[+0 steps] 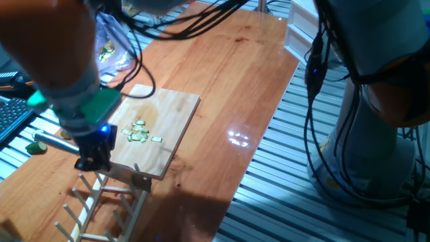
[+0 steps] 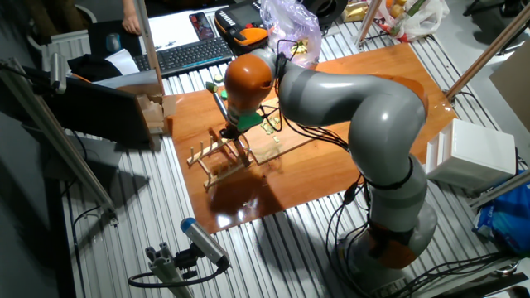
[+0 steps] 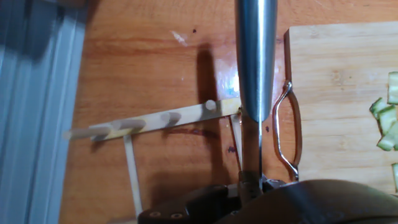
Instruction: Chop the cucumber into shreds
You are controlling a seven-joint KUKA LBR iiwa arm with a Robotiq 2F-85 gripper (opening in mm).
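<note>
Overhead indoor light gives a white glare patch on the glossy wooden table (image 1: 222,101) near its right edge. The orange arm (image 1: 47,47) at upper left is blurred. In the hand view a metal rod (image 3: 255,56) is out of focus, shining, with a dark shadow on its left.

The shreds (image 3: 387,118) run off the hand view's right edge, and the pincer's (image 1: 93,156) fingertips look too dark to separate.

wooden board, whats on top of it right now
A small cluster of pale-green cucumber shreds lies on the wooden board; the gripper covers its near-left edge.
</note>
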